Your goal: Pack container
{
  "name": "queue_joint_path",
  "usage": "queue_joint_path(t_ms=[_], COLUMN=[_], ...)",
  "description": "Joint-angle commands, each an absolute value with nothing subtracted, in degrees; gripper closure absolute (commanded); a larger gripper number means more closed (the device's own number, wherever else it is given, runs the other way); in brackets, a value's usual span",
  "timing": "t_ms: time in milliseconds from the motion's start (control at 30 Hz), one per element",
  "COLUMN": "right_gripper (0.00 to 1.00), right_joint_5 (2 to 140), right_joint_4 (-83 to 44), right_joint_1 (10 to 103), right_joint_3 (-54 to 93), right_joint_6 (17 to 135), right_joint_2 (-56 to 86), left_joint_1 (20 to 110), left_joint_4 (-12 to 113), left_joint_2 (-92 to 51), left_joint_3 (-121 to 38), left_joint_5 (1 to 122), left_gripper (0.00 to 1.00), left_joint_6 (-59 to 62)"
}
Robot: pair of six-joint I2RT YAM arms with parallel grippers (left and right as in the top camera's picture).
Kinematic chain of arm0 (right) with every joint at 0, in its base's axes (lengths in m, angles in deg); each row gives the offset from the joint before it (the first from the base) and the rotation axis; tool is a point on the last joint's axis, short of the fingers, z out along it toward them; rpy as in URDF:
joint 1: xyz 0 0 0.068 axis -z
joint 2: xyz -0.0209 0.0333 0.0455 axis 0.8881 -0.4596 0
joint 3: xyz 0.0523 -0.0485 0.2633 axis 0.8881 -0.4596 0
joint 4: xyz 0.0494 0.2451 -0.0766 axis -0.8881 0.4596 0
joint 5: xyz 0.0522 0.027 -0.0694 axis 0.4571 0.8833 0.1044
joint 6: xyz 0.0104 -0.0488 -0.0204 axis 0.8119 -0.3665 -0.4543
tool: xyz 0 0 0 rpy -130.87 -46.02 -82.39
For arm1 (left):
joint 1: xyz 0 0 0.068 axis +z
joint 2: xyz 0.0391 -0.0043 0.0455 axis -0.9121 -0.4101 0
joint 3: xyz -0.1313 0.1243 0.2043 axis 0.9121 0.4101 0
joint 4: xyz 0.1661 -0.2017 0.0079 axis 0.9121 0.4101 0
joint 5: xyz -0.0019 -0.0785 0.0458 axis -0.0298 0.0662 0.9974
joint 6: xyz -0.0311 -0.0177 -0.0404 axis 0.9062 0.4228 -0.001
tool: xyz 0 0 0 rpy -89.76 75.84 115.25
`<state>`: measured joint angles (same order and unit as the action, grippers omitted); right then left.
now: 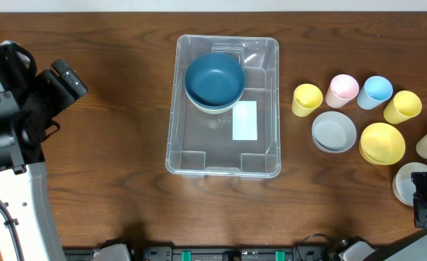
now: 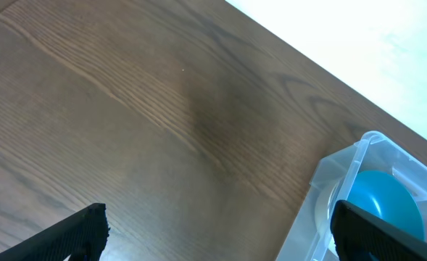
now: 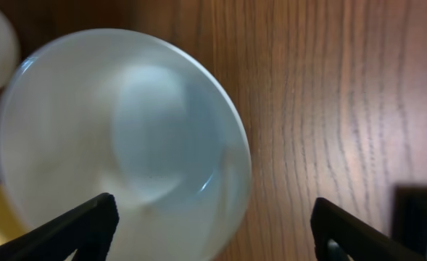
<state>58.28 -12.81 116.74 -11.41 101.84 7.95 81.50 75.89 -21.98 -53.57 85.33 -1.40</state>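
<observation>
Container (image 1: 213,148) sits mid-table, with blue bowl (image 1: 214,78) nested in pale bowl (image 1: 212,108) at its far end. Left gripper (image 2: 219,210) released, jaws wide over bare table (image 2: 126,109), near container's corner. Right gripper (image 3: 214,204) jaws apart, straddling rim of white bowl (image 3: 119,138); no contact visible. Cups (image 1: 342,88) stand right of container.

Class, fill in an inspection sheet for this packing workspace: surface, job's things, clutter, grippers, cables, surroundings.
Surface: brown wooden table, no spills seen.
Job's things: large clear plastic container holding a dark blue bowl stacked on a pale bowl; pastel cups, a grey bowl and a yellow bowl to its right.
Clutter: nothing seen.
Grippers: left gripper open over wood; right gripper open astride a white bowl's rim.
Cables: thin black cable beside left arm.
Surroundings: pale area beyond the far edge.
</observation>
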Motion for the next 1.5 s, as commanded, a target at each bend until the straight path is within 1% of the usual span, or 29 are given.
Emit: queue_joint_path(t_ms=[0, 33, 200, 233, 300, 333, 400, 433, 467, 667, 767, 900, 1133, 1267, 1367, 1467], right_gripper=[0.18, 0.19, 0.32, 0.41, 0.61, 0.76, 0.92, 0.97, 0.99, 0.99, 0.99, 0.99, 0.99, 0.99, 0.98, 0.98], right_joint_5=[58.32, 58.19, 56.97, 56.95, 56.84, 56.86, 57.14, 57.28, 57.3, 57.49, 60.6, 66.24, 73.58, 84.73, 92.49, 93.49], right_joint_4=[-13.4, -13.42, -13.42, -13.4, -13.4, -13.36, -12.98, -12.85, -12.5, -10.78, -10.06, -9.36, -2.23, -2.06, -5.38, -10.58], right_joint_1=[117.22, 117.27, 118.73, 119.17, 120.2, 120.94, 121.9, 122.27, 122.56, 122.86, 122.78, 122.51, 120.87, 114.47, 104.48, 91.04], right_joint_3=[-11.06, -11.06, -11.17, -11.19, -11.28, -11.28, -11.28, -11.28, -11.28, -11.25, -11.25, -10.75, -7.17, -5.53, -4.46, -2.75], right_joint_6=[102.5, 102.87, 103.87, 103.87, 103.87, 103.87, 103.87, 103.87, 103.87, 103.85, 103.2, 100.57, 99.28, 97.45, 95.76, 94.45], right_joint_2=[4.57, 3.74, 1.53, 1.38, 1.31, 1.31, 1.31, 1.31, 1.31, 2.21, 4.61, 10.58, 23.65, 29.18, 30.86, 30.62], left_joint_1=[81.8, 81.8, 81.8, 81.8, 81.8, 81.8, 81.8, 81.8, 81.8, 81.8, 81.8, 81.8, 81.8, 81.8, 81.8, 81.8], left_joint_4=[75.92, 75.92, 75.92, 75.92, 75.92, 75.92, 75.92, 75.92, 75.92, 75.92, 75.92, 75.92, 75.92, 75.92, 75.92, 75.92], left_joint_2=[-22.26, -22.26, -22.26, -22.26, -22.26, -22.26, -22.26, -22.26, -22.26, -22.26, -22.26, -22.26, -22.26, -22.26, -22.26, -22.26], left_joint_3=[-54.13, -54.13, -54.13, -54.13, -54.13, -54.13, -54.13, -54.13, -54.13, -54.13, -54.13, -54.13, -54.13, -54.13, -54.13, -54.13], left_joint_5=[85.84, 85.84, 85.84, 85.84, 85.84, 85.84, 85.84, 85.84, 85.84, 85.84, 85.84, 85.84, 85.84, 85.84, 85.84, 85.84], left_gripper=[0.02, 0.02, 0.02, 0.02, 0.02, 0.02, 0.02, 0.02, 0.02, 0.02, 0.02, 0.02, 0.02, 0.02, 0.02, 0.02], left_joint_6=[-1.29, -1.29, -1.29, -1.29, -1.29, -1.29, -1.29, -1.29, -1.29, -1.29, -1.29, -1.29, -1.29, -1.29, -1.29, -1.29])
